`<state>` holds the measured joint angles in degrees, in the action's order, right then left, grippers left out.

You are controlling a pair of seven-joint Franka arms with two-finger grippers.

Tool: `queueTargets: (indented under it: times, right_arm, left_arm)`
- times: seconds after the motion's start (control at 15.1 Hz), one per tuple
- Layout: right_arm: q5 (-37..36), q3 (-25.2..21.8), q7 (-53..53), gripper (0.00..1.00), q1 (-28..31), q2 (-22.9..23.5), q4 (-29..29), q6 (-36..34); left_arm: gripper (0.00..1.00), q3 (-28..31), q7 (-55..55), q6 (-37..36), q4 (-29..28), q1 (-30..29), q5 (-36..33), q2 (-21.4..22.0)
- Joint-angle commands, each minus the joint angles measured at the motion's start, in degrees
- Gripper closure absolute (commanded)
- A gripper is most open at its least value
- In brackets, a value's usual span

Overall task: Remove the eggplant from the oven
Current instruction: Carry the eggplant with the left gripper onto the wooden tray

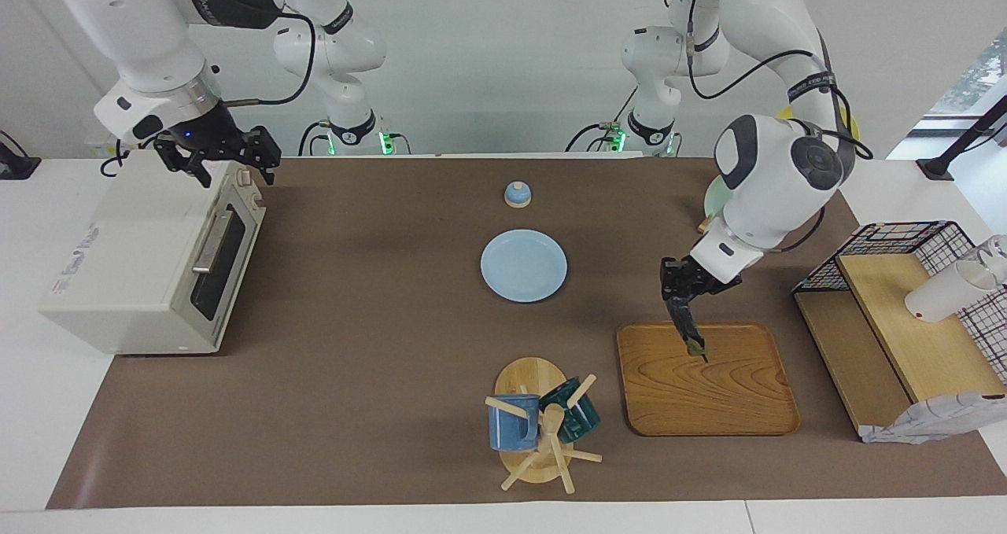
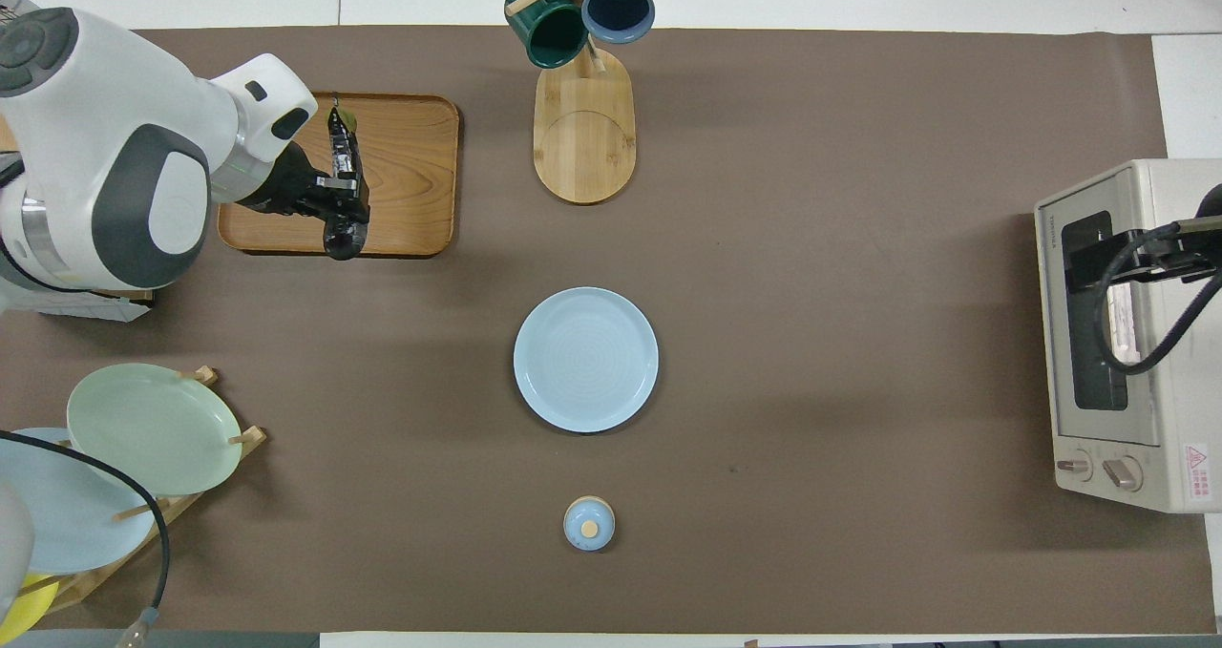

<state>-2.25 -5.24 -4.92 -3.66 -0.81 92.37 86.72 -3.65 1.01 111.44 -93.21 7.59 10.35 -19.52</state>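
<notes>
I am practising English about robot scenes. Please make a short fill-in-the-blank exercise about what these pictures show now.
1. The left end effector holds the ____ around its middle.
2. The eggplant hangs over the wooden ____.
3. The right end effector is over the ____.
4. The round blue plate at the middle of the table has ____ on it.

Missing words: eggplant; tray; oven; nothing
</notes>
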Motion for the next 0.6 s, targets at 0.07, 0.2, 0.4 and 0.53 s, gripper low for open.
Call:
queueTargets:
  times: [0.07,0.2,0.4,0.53]
  right_arm:
    - [1.38,-2.23,0.97,0.00,-0.29,0.98,-1.23,0.64]
    - [1.29,-1.97,1.14,0.00,-0.21,1.07,-1.84,0.55]
    - [1.38,-1.88,1.14,0.00,-0.91,1.16,-2.46,0.81]
    - [1.29,-1.88,1.14,0.00,-1.00,1.07,-2.46,0.99]
  left_arm:
    - [1.00,-0.39,0.48,-3.16,13.12,-2.66,-0.68,-12.45]
    - [1.00,-0.22,0.48,-0.54,13.67,-3.80,-1.39,-15.28]
    - [1.00,-0.30,0.48,3.87,11.57,-3.81,-3.23,-15.20]
    - [1.00,-0.22,0.14,3.78,11.12,-4.07,-3.41,-15.03]
